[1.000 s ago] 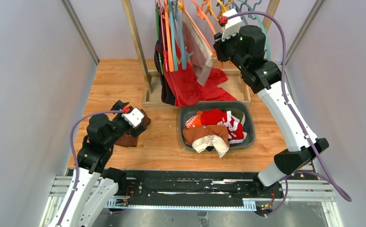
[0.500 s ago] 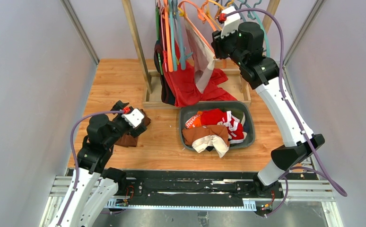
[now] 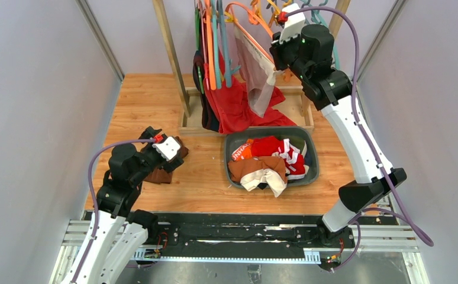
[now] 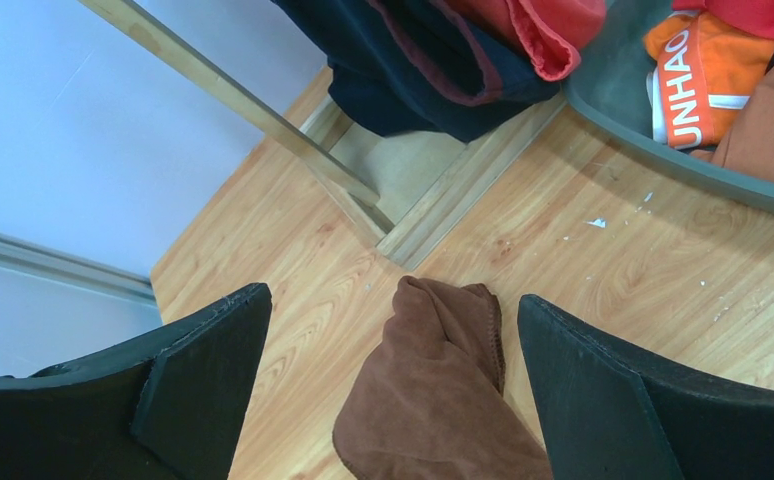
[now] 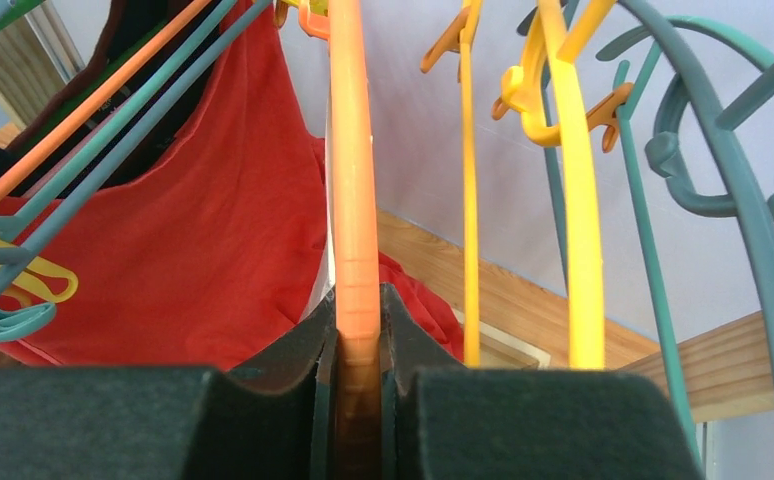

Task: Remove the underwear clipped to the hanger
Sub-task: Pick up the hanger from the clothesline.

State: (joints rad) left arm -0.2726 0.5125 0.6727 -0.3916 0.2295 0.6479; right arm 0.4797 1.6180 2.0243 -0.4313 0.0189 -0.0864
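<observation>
My right wrist camera shows what the top view hides: my right gripper [image 5: 358,335] is pinched tight on the smooth orange hanger [image 5: 353,190], its foam pads flat against the thin bar. Only from above do I see the pale brief [image 3: 261,80] dangling from that hanger, thin and limp, above the red cloth [image 3: 235,106]. More briefs [image 3: 271,160] lie crumpled in the grey bin [image 3: 227,157]. My left gripper [image 4: 393,310] gapes wide, holding nothing, over a suede-like brown cloth [image 4: 433,400] on the wood-grain table [image 4: 603,290].
</observation>
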